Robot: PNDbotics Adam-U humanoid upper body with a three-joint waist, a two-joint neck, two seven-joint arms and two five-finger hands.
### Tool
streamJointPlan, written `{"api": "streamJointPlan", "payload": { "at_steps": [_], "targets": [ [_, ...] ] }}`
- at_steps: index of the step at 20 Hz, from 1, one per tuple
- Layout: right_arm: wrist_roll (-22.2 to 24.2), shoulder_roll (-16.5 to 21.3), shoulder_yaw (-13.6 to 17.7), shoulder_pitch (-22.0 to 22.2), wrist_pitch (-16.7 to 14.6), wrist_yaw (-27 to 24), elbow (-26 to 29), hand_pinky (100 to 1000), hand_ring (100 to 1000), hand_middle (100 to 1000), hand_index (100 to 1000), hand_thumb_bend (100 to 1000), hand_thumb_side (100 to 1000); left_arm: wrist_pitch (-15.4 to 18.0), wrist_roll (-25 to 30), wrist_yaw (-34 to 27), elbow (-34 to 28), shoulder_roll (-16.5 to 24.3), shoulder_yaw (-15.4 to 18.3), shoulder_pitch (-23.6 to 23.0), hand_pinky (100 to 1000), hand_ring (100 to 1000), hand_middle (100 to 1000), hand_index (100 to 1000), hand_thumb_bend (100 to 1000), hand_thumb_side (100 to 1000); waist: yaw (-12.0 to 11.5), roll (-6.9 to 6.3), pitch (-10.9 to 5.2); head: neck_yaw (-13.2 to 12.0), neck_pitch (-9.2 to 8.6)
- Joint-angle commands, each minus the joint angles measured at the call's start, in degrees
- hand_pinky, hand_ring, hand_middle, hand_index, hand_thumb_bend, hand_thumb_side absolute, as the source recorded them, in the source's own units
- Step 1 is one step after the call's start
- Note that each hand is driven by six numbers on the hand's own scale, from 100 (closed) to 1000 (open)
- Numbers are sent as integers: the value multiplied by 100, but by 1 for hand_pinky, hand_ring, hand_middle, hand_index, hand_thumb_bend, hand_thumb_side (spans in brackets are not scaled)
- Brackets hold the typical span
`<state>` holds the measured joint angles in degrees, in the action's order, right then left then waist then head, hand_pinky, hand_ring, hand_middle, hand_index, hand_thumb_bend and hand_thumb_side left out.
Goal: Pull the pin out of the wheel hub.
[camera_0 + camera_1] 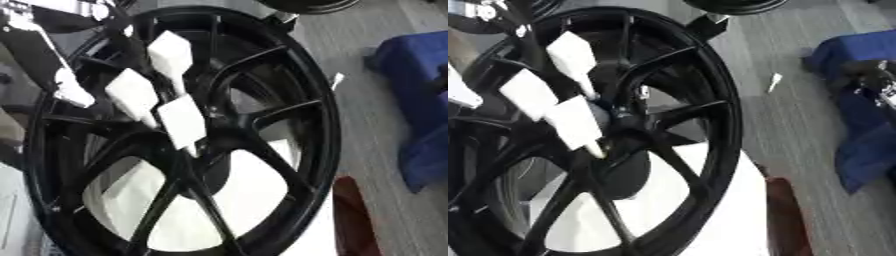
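Left hand (162,95) fingers reach the wheel hub (623,120), pin seemingly hidden.

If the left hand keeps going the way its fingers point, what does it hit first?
Most likely the centre hub of the black spoked wheel. The left hand, white-tipped fingers aimed down-right, seems almost at it. Depth is unclear, and I cannot make out the pin.

left robot hand (153,90), white-tipped fingers extended
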<state>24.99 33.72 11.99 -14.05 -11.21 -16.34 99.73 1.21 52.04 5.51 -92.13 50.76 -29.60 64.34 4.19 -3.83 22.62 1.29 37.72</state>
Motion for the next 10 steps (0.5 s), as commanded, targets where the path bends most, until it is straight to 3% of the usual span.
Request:
{"api": "streamJointPlan", "payload": {
  "at_steps": [1, 10],
  "targets": [
    [-23, 90, 70, -30, 4, 22, 75, 843, 610, 601, 761, 100, 746, -16, -7, -33, 71, 39, 9, 157, 794, 745, 618, 757, 506, 273, 1, 34, -103, -32, -8],
    [-54, 61, 93, -33, 29, 0, 70, 843, 610, 601, 762, 100, 751, 80, -7, -2, 285, -102, -129, 215, 768, 717, 566, 708, 455, 251, 5, 38, -97, -78, -8]
  ]
}}
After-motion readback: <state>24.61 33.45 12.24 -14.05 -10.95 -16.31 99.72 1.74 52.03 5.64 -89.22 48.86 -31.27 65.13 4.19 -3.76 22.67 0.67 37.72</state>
